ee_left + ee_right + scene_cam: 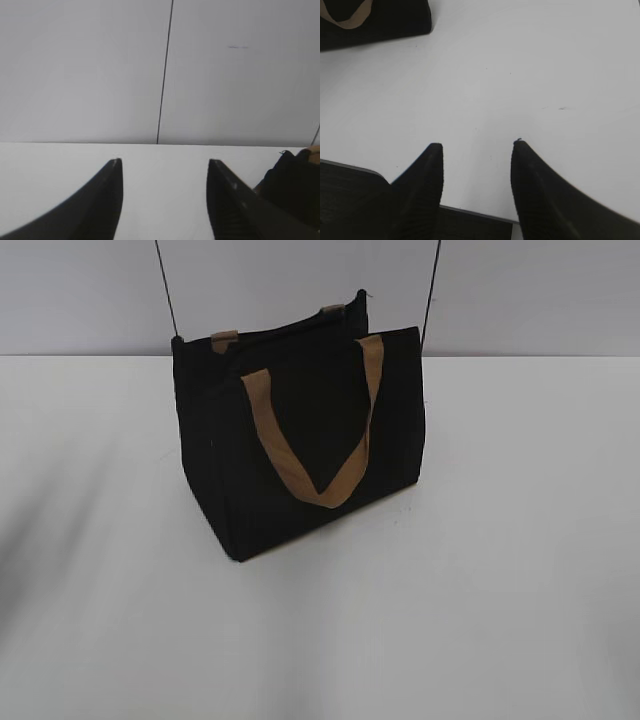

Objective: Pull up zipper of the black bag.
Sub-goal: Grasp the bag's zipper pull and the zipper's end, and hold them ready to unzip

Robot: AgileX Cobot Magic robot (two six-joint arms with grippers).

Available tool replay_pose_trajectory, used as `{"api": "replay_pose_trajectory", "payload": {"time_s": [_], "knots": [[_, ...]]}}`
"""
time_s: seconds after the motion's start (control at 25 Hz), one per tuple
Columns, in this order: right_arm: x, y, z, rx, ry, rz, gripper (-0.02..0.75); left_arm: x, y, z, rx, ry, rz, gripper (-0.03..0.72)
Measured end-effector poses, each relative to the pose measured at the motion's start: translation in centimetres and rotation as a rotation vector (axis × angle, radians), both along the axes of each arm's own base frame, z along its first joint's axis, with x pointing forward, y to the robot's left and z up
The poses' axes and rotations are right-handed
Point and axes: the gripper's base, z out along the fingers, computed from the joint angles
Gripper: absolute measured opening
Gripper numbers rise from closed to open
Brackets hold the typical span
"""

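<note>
The black bag (300,430) stands upright on the white table, a tan strap handle (310,455) hanging down its front face. Its top rim gapes open; the zipper track runs along the rim (290,335), and I cannot make out the silver pull tab. Neither gripper shows in the exterior view. In the left wrist view my left gripper (165,162) is open and empty over the table, with the bag's corner (295,185) at the right edge. In the right wrist view my right gripper (477,145) is open and empty near the table's front edge, the bag (395,22) far off at top left.
The white table (500,590) lies under the bag on all sides. A grey wall with thin black vertical seams (167,290) rises behind it. The table's near edge (470,210) shows under the right gripper.
</note>
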Motion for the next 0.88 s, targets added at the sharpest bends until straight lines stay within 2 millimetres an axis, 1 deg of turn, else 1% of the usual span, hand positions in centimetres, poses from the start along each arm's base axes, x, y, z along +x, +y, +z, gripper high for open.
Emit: {"api": "replay_pose_trajectory", "payload": {"time_s": [0.08,0.28,0.44,0.6,0.72,0.8,0.88], "knots": [[0.0,0.0,0.0,0.000,0.000,0.000,0.343,0.8,-0.5,-0.9,0.018,0.004,-0.020,0.405],[0.0,0.0,0.0,0.000,0.000,0.000,0.343,2.5,-1.2,-4.2,0.024,0.092,-0.037,0.405],[0.0,0.0,0.0,0.000,0.000,0.000,0.343,3.5,-1.9,-6.2,0.027,0.092,-0.097,0.405],[0.0,0.0,0.0,0.000,0.000,0.000,0.343,4.1,-2.9,-8.2,0.040,0.080,-0.186,0.405],[0.0,0.0,0.0,0.000,0.000,0.000,0.343,4.4,-3.2,-9.4,0.030,0.066,-0.209,0.405],[0.0,0.0,0.0,0.000,0.000,0.000,0.343,4.5,-3.4,-10.6,0.034,0.095,-0.226,0.405],[0.0,0.0,0.0,0.000,0.000,0.000,0.343,4.3,-3.9,-12.0,0.052,0.143,-0.291,0.405]]}}
